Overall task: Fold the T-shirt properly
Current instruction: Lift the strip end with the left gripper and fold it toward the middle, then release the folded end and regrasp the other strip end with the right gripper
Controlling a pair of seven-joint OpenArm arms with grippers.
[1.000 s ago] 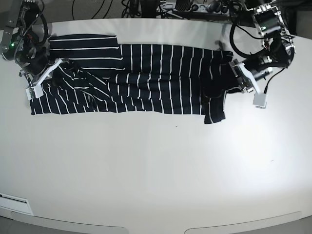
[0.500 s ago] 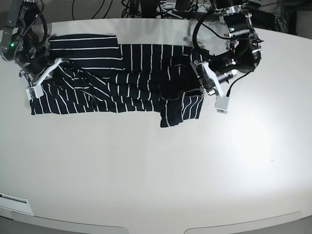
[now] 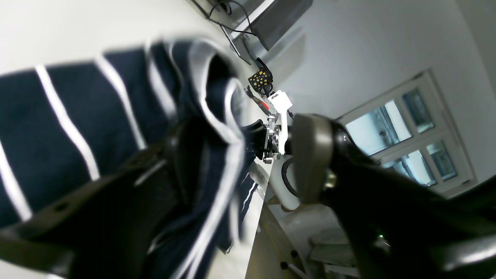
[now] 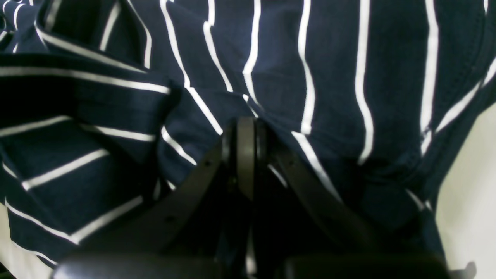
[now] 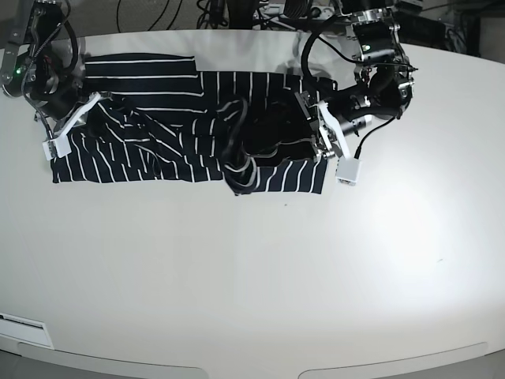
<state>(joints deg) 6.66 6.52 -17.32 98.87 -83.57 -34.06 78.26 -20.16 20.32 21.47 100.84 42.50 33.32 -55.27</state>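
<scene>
The dark navy T-shirt [image 5: 173,134] with white pinstripes lies stretched along the back of the white table. Its right end is folded over the middle, with a bunched roll [image 5: 239,170] at the front edge. My left gripper [image 5: 316,138] is over the shirt's right part. In the left wrist view its jaws [image 3: 248,131] stand apart, and blurred cloth [image 3: 58,128] drapes over one finger. My right gripper [image 5: 87,112] is at the shirt's left end. In the right wrist view it [image 4: 246,128] is shut, pinching the striped cloth [image 4: 329,58].
Cables and equipment [image 5: 260,12] line the table's back edge. The white table [image 5: 252,276] extends toward the front. The other arm [image 3: 275,128] and a window [image 3: 407,131] show in the left wrist view.
My left gripper moved left across the table, dragging the shirt's right end over its middle, where it now bunches. Its jaws now stand apart. The right arm has hardly moved.
</scene>
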